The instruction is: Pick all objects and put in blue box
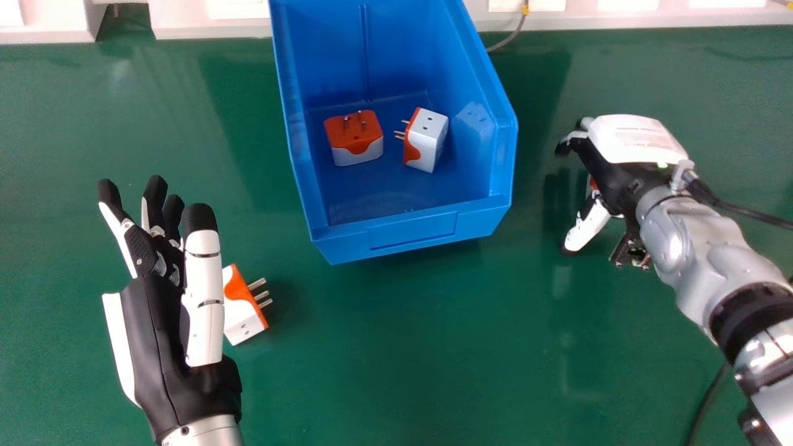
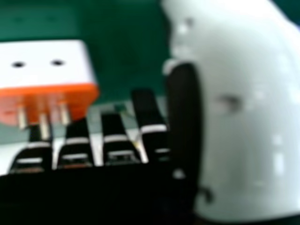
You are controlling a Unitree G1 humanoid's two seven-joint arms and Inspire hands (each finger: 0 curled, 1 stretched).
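Head view: inside the open blue plastic box, a cube-shaped orange-and-white plug adapter with upturned metal prongs, and, just beside it on the box's right side, a white-sided adapter with an orange prong face, prongs towards the first. To the left of the box and nearer the camera, upright and open, the left robot hand, fingers slightly bent, thumb straight, nothing in its hold. On the green tabletop near the box's front left, partly behind that thumb, a tilted white adapter with an orange band, prongs towards the right. To the right of the box and well apart from its wall, low over the tabletop, the right robot hand, open, with a wide gap between fingers and thumb. Right hand view: close to those fingers, a white block adapter with an orange pronged face, prongs towards the hand; contact impossible to tell.
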